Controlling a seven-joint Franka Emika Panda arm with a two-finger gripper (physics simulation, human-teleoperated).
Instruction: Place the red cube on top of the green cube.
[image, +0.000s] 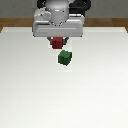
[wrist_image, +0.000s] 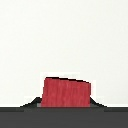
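The red cube (image: 57, 43) hangs just under the grey hand, held between the fingers of my gripper (image: 57, 45), which is shut on it. In the wrist view the red cube (wrist_image: 66, 92) fills the space close to the camera, with dark finger parts touching both of its sides. The green cube (image: 64, 58) sits on the white table, a little nearer the camera than the red cube and slightly toward the exterior view's right, apart from it. The wrist view does not show the green cube.
The white table (image: 30, 90) spreads wide around both cubes. Its far edge meets a brown floor strip (image: 15, 22) behind the arm.
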